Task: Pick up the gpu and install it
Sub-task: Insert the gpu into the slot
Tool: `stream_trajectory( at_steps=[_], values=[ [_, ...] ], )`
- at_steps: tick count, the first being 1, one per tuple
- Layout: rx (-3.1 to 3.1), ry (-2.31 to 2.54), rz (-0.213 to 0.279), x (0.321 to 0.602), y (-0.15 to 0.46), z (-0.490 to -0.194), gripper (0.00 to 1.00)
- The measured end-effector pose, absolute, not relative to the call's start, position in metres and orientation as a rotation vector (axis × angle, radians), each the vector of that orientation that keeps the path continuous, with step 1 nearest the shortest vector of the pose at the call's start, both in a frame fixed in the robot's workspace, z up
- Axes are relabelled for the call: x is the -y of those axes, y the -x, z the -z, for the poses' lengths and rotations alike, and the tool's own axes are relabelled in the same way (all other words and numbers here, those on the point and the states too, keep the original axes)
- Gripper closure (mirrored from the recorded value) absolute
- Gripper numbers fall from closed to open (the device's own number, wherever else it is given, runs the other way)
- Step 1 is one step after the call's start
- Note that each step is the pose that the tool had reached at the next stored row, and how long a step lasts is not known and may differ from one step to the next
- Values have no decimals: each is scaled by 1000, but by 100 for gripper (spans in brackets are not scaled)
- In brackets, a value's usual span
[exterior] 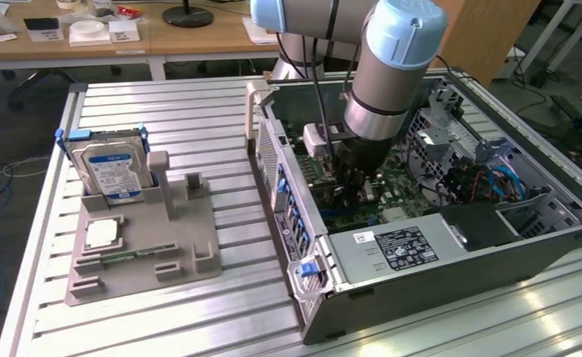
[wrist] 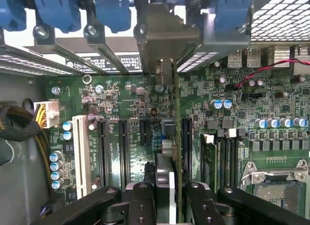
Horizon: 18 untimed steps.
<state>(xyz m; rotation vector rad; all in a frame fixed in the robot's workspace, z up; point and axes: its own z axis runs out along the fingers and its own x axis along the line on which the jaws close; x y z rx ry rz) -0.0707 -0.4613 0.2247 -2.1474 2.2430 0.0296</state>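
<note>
Slatted aluminium table, open PC case: gripper clamped on gpu (edge-on), lowered over motherboard slot, bracket at rear; seating not confirmed.

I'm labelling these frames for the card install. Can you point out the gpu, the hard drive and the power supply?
gpu [wrist: 178, 138]: wrist view, on its thin green edge above the motherboard.
hard drive [exterior: 113, 169]: exterior view, on its blue label.
power supply [exterior: 403, 248]: exterior view, on its black sticker.
</note>
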Motion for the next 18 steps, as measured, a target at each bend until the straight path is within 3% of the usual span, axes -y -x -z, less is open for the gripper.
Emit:
stream_trajectory(
  at_steps=[18],
  values=[
    [-2243, 2147, -30, 462, 71, -225, 72]
  ],
)
